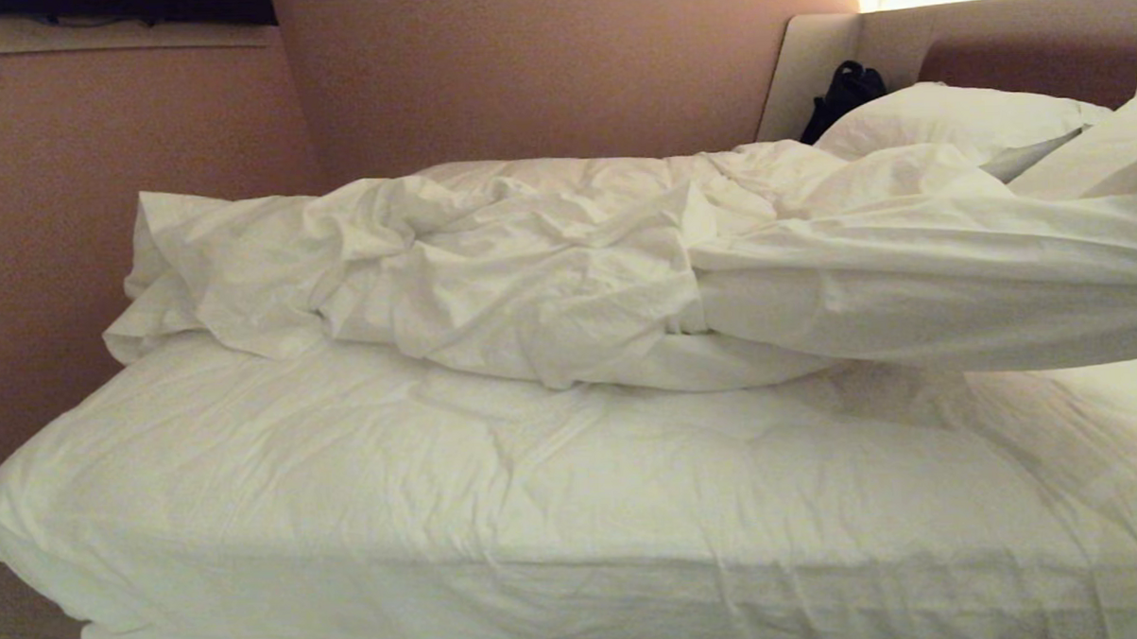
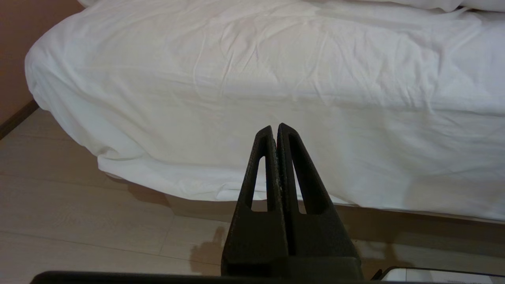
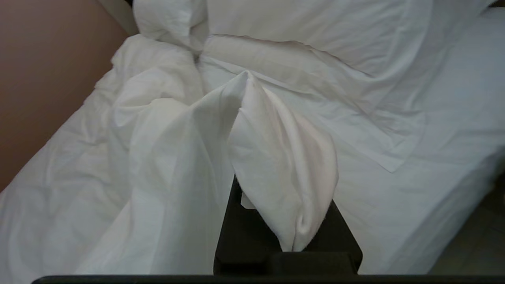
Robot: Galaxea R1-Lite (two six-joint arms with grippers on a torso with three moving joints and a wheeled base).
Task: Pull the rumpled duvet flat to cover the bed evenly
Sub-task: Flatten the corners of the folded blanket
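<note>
My right gripper (image 3: 276,221) is mostly hidden under folds of the duvet (image 1: 529,264); its fingers are closed on a bunch of that fabric, which stretches taut off the head view's right edge. My left gripper (image 2: 275,132) is fully closed and empty, low beside the bed (image 2: 236,79), over the floor (image 2: 79,205). The duvet lies bunched along the far side against the wall (image 1: 522,75), leaving the near sheet (image 1: 537,510) bare. Pillows (image 1: 949,117) sit at the headboard (image 1: 1023,58).

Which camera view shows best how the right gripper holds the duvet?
The right wrist view: the duvet drapes over the right gripper, pinched there. The head view shows only a lifted fold, no gripper. The left wrist view shows neither.
</note>
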